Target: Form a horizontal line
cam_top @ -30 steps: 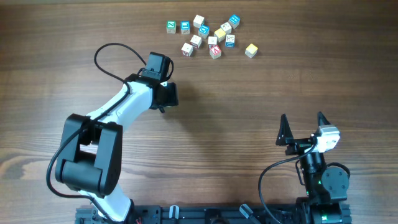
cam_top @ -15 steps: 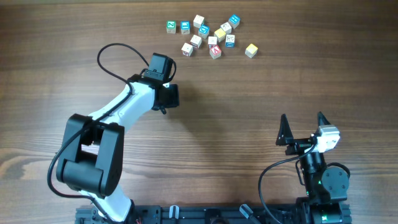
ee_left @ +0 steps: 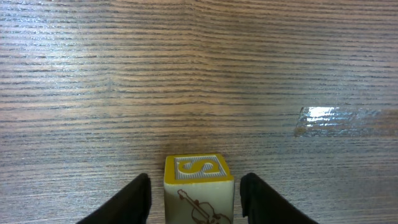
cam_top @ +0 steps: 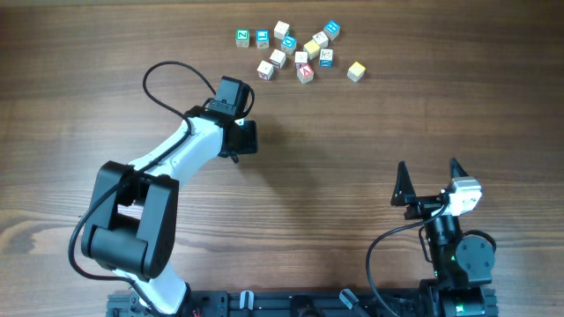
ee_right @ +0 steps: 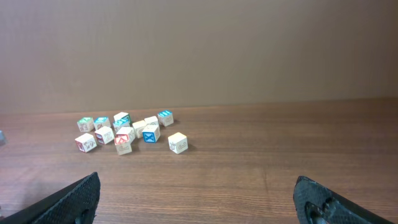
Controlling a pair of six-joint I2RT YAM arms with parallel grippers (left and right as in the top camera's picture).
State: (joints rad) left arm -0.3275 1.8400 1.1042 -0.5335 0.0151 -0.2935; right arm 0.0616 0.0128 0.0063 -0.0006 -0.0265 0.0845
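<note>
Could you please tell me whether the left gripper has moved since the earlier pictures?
Yes. In the overhead view the left gripper has shifted slightly right, against the unmoved scatter of cubes.

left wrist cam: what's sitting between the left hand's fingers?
A yellow-edged S cube, violin drawing on its near face, standing on the wood table. Left wrist view shows a slim gap to each of the fingers; untouched.

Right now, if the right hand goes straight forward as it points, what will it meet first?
Probably nothing: the right hand points across the wooden table, and the nearest block, the yellowish cube, lies left of its line. Only bare wood shows ahead.
</note>
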